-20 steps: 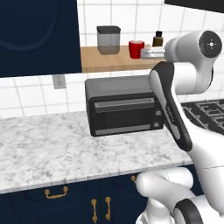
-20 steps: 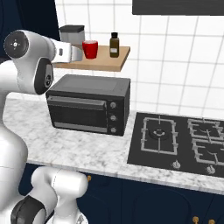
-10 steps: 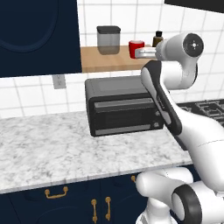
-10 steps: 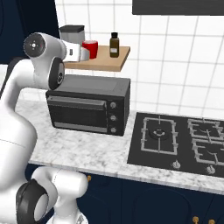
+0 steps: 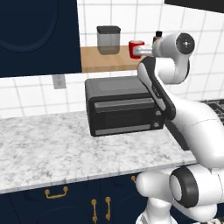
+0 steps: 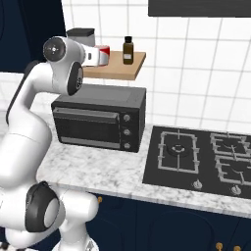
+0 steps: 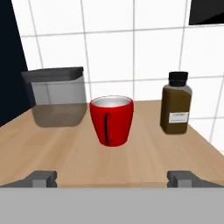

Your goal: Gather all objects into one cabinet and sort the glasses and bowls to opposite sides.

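The claw [image 7: 112, 179] stood with its two small dark fingertips [image 7: 41, 178] wide apart and nothing between them, level with the front edge of the light wooden shelf [image 7: 65, 153]. Straight ahead of it, centred between the tips but well short of touching them, stood the red cup [image 7: 111, 120]: a smooth, glossy, slightly tapered round shape with a pale inner wall and a thin dark handle facing the claw. In the left base view the red cup [image 5: 136, 48] sat just beyond the arm's white wrist.

To the claw's left and a little farther back was a squat canister [image 7: 56, 96] with clear greyish rounded walls and a flat black lid. To the claw's right, about as deep on the shelf as the cup, stood a small brown bottle [image 7: 176, 108], square-sided with rounded corners, with a black screw cap and a pale label. Behind them rose a wall of glossy white square tiles [image 7: 109, 48].

Far to the claw's left hung the dark navy cabinet [image 5: 39, 35], its door flat and matte. Below the claw, a boxy black toaster oven [image 5: 122, 105] with a glass door sat on the grey-veined marble surface [image 5: 57, 148].
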### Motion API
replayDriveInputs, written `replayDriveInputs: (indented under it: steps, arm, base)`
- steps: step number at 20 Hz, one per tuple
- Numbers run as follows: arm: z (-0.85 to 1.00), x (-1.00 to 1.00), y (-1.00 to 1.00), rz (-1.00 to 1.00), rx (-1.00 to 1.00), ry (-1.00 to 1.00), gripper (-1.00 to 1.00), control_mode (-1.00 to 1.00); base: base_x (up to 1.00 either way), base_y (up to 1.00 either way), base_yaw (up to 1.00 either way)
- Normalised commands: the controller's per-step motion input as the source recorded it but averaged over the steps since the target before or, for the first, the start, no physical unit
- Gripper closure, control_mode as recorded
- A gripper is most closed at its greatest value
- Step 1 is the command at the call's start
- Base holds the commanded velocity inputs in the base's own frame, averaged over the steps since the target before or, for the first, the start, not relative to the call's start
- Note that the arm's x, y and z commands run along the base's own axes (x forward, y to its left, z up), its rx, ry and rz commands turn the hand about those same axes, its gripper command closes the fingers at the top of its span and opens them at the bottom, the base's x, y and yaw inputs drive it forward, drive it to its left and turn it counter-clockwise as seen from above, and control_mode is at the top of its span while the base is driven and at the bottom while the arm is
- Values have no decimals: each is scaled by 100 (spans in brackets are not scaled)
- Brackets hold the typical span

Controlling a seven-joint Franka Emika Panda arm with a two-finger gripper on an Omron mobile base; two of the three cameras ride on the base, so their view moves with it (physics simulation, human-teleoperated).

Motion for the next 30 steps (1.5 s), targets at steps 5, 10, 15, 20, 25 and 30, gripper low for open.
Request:
replayDriveInputs:
  steps: [5,10,15,20,25,30]
  arm:
    - [0,43,1,-5,0,0,-100,-100]
    - [0,36,4,-5,0,0,-100,-100]
    - [0,32,0,0,0,0,-100,-100]
    - [-2,31,0,0,0,0,-100,-100]
    - [-13,20,0,0,0,0,-100,-100]
    - [-29,21,0,0,0,0,-100,-100]
  base:
    - [0,0,0]
    - [0,0,0]
    - [0,0,0]
    - [0,0,0]
    - [0,0,0]
    - [0,0,0]
